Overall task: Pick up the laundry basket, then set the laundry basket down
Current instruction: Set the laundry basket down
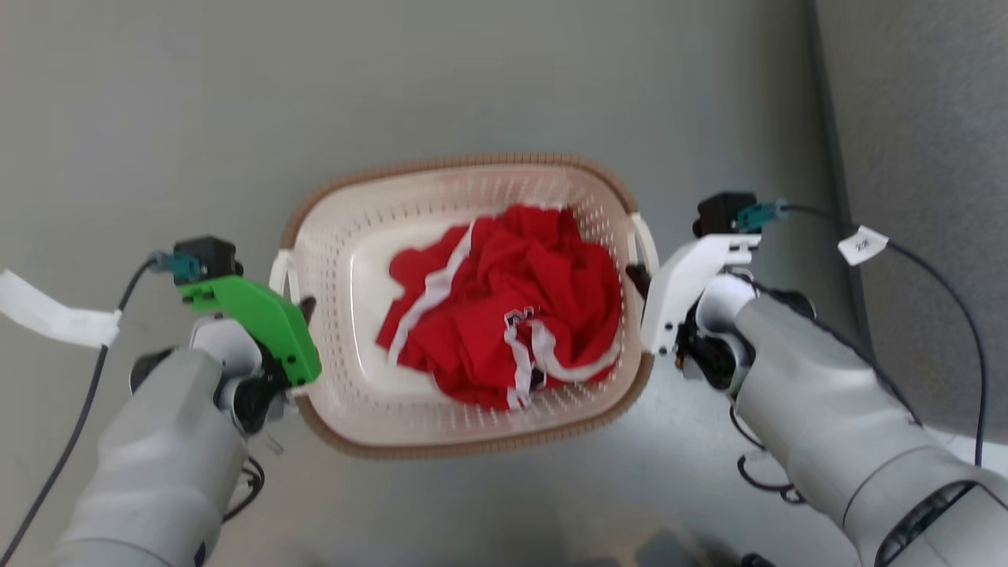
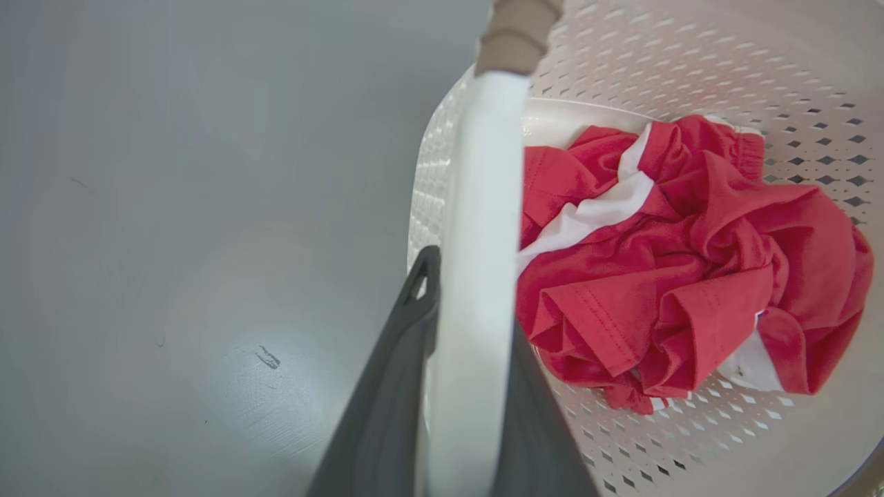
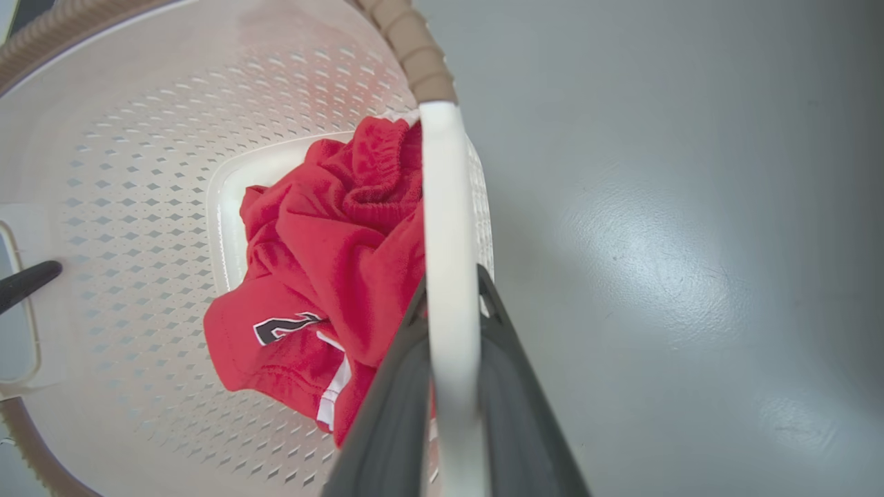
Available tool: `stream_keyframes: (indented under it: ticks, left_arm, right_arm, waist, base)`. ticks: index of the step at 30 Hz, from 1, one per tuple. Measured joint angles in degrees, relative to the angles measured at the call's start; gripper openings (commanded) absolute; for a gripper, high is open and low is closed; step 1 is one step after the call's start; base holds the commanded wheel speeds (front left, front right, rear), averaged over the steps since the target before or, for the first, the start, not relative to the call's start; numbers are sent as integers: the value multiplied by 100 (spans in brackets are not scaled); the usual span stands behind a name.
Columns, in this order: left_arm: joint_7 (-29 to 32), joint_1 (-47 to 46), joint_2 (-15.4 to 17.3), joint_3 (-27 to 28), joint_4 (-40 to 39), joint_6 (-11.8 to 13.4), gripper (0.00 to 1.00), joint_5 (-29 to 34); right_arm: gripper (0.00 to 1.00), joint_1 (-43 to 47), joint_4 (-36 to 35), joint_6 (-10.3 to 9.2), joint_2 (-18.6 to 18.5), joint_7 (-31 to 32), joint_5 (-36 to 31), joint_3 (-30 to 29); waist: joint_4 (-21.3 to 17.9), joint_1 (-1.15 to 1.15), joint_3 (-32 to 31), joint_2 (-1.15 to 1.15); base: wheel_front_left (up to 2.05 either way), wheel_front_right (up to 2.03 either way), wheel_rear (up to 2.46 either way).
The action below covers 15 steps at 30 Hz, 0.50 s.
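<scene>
Nearest the lens, the pale left forearm [image 1: 157, 472] and right forearm [image 1: 827, 409] are reaching forward from the lower corners, angling inward. On the left, the left gripper [image 1: 305, 303], beneath its green housing [image 1: 260, 315], is clamping the basket's left handle [image 2: 483, 207], dark jaws pressing either side of the white bar. Between the arms, the laundry basket [image 1: 354, 236] is sitting over the grey floor [image 1: 472, 79], holding a crumpled red garment [image 1: 512, 307]; whether it is touching the floor I cannot tell. On the right, the right gripper [image 1: 636, 276] is pinching the right handle [image 3: 445, 207] likewise.
</scene>
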Motion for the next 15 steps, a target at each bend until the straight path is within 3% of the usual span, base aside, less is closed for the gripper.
stream_keyframes:
  ticks: [15]
  left_arm:
    - [-544,-619,-1,-112,36,-8,0,285]
  right_arm:
    - [0,-561,110,-53,-22,-490,-192,-64]
  waist:
    - [45,0,1129,0]
  base:
    - [0,0,0]
